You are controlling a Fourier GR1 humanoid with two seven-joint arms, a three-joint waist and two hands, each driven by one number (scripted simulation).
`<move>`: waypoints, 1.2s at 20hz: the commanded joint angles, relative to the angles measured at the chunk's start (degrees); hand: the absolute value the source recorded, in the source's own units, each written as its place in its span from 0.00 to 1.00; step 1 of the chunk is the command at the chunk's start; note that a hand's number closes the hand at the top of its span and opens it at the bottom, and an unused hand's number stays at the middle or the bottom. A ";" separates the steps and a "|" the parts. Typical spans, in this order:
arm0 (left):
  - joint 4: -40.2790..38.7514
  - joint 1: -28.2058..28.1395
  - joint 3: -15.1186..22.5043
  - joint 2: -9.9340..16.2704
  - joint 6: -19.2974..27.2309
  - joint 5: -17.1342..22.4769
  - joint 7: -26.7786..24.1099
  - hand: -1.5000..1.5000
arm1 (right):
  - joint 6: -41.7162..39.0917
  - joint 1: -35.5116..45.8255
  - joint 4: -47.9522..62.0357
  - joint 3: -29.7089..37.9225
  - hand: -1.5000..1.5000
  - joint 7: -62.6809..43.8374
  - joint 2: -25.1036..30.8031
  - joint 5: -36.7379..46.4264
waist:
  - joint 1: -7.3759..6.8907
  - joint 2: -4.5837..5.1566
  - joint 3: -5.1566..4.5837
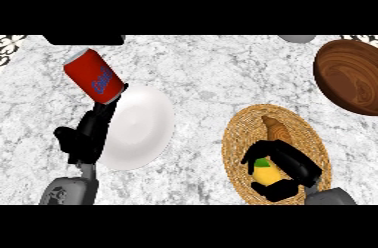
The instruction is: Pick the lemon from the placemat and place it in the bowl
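Observation:
The yellow lemon [267, 175] with a green tip lies on the round woven placemat [244, 132] at the lower right. My right hand [291, 164] is over it with fingers and thumb curled round the fruit, hiding much of it. The brown wooden bowl [348, 74] stands at the upper right, partly cut off by the view's edge. My left hand [85, 137] is at the lower left beside a white plate, holding a red can.
A brown croissant [275, 127] lies on the placemat just beyond the lemon. A white plate [140, 127] sits left of centre. The red can [94, 76] is held tilted at the upper left. A grey object [297, 38] peeks in at the top edge.

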State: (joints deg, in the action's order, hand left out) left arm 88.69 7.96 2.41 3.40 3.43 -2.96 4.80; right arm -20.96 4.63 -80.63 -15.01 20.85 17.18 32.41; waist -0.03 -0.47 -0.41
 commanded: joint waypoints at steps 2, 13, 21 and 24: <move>3.23 -3.24 1.75 -1.31 0.95 -1.35 -0.33 0.50 | -1.97 -3.74 -1.99 -2.05 1.00 -0.05 -1.67 0.60 | 0.00 0.39 0.40; -0.06 -2.60 -0.45 -0.54 0.30 -0.58 -2.64 0.50 | -6.12 -11.52 -19.78 16.75 1.00 -3.41 0.47 -19.34 | 1.28 0.17 0.33; 1.88 -4.03 -0.71 0.81 -1.18 0.00 -1.36 0.50 | -3.36 -10.35 -36.52 27.56 1.00 -7.64 1.62 -26.80 | 0.81 0.15 0.34; 0.88 -1.70 -1.05 0.36 -1.00 0.32 -0.13 0.50 | -4.05 -11.47 -44.39 31.12 1.00 -13.98 3.07 -29.51 | 0.87 0.27 0.35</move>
State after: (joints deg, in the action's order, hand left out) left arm 90.36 6.19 1.89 3.43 3.21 -3.21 5.60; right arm -24.77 -6.03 -116.74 11.08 11.68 18.49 6.38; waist 0.85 -0.27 -0.06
